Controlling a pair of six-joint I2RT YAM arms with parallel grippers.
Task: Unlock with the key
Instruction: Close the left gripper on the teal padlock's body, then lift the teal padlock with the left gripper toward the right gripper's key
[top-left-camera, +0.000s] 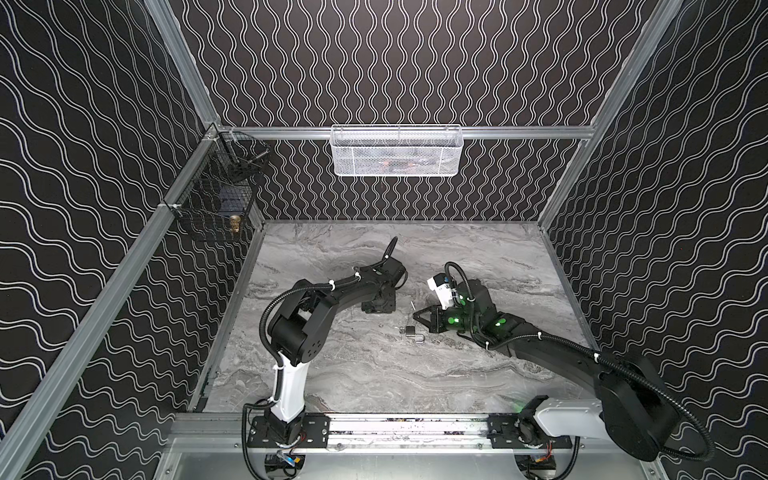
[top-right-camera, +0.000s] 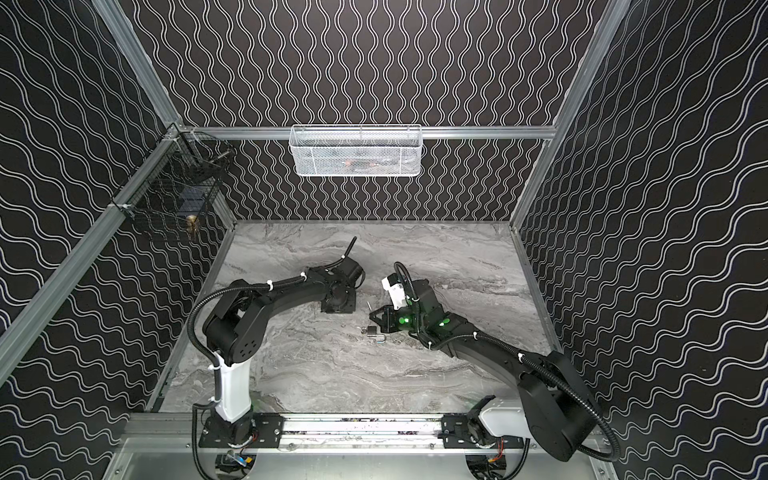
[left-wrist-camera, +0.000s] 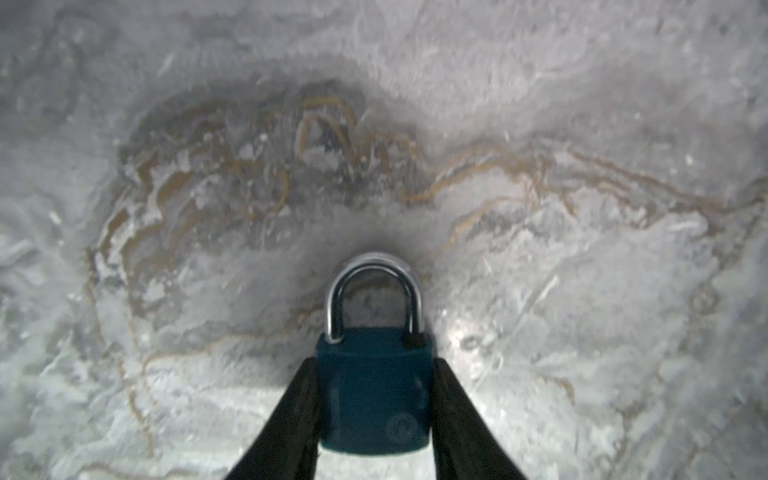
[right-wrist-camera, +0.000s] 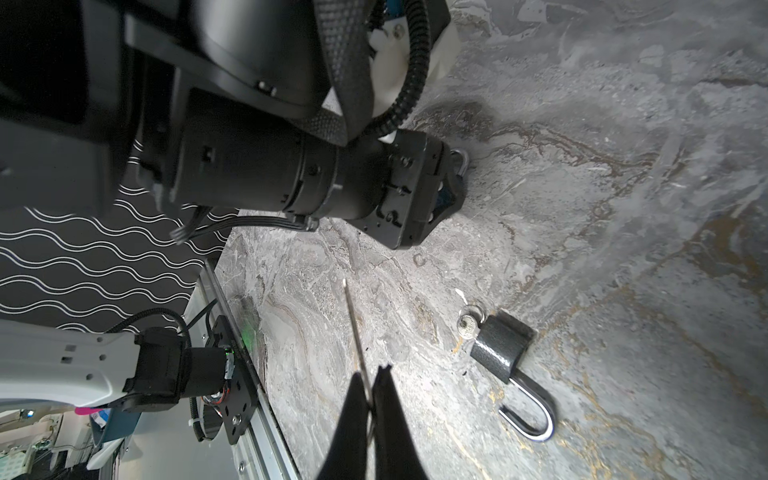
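Two padlocks: you have a blue padlock (left-wrist-camera: 374, 395) and a black padlock (right-wrist-camera: 500, 347), its shackle swung open, lying on the table (top-left-camera: 374, 374).
Left gripper (left-wrist-camera: 374, 361): your jaws clamp the blue padlock's sides.
Right gripper (right-wrist-camera: 372, 372): your jaws pinch the thin key (right-wrist-camera: 354, 324), near the black padlock.

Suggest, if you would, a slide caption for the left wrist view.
Left gripper clamps the blue padlock by its body, shackle closed, over the marble table.
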